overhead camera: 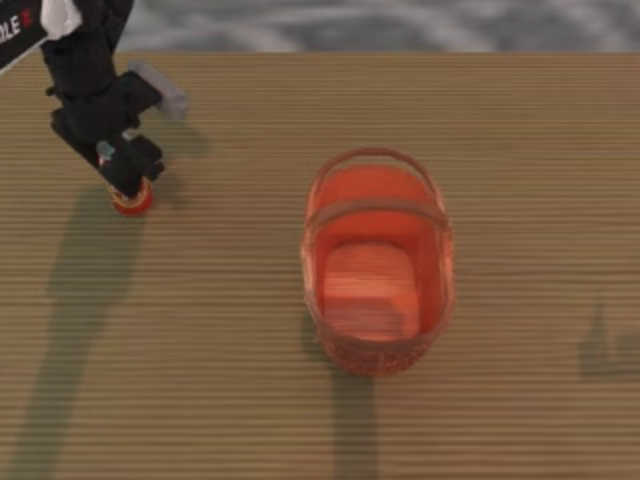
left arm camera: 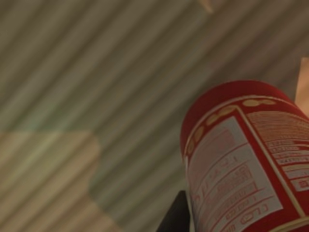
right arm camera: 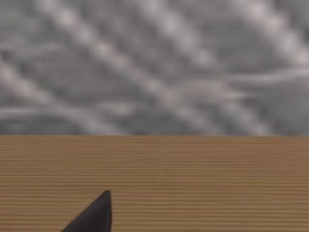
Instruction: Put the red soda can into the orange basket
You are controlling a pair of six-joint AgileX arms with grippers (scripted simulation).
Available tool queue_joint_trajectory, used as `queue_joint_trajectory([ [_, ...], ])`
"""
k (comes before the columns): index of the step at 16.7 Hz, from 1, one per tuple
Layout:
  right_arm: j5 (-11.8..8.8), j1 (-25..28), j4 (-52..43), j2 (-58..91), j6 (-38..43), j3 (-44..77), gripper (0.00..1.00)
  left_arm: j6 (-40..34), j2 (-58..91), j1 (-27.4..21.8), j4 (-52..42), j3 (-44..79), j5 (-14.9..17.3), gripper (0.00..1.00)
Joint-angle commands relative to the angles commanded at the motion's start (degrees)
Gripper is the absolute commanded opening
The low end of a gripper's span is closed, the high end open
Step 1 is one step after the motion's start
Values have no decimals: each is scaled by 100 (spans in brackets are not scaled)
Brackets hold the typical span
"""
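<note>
The red soda can (overhead camera: 132, 200) is at the table's far left, mostly covered from above by my left gripper (overhead camera: 127, 178). In the left wrist view the red soda can (left arm camera: 241, 159) fills the near side, its white label facing the camera. My left gripper (left arm camera: 241, 215) is shut on it, one dark finger (left arm camera: 176, 215) pressed to its side and the other hidden behind it. I cannot tell whether the can rests on the table. The orange basket (overhead camera: 378, 262) stands empty right of centre, handle across it. My right gripper (right arm camera: 241, 217) is open, holding nothing, with one fingertip (right arm camera: 99, 212) showing.
The ribbed wooden table (overhead camera: 230, 330) runs bare between the can and the basket. Its far edge (right arm camera: 154, 136) meets a grey patterned floor. My right arm is outside the top view; only its shadow (overhead camera: 600, 350) falls at the table's right.
</note>
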State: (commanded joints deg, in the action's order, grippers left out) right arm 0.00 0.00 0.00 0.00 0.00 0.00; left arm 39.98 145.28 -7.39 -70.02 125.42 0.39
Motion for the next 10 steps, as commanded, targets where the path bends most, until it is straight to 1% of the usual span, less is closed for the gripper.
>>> queue_joint_trajectory([
  [8,0,0,0,0,0,0,100,8,-4,10,0,-1,-2,0],
  [10,0,0,0,0,0,0,100,-41,-40,-18,167,-74,120,0],
])
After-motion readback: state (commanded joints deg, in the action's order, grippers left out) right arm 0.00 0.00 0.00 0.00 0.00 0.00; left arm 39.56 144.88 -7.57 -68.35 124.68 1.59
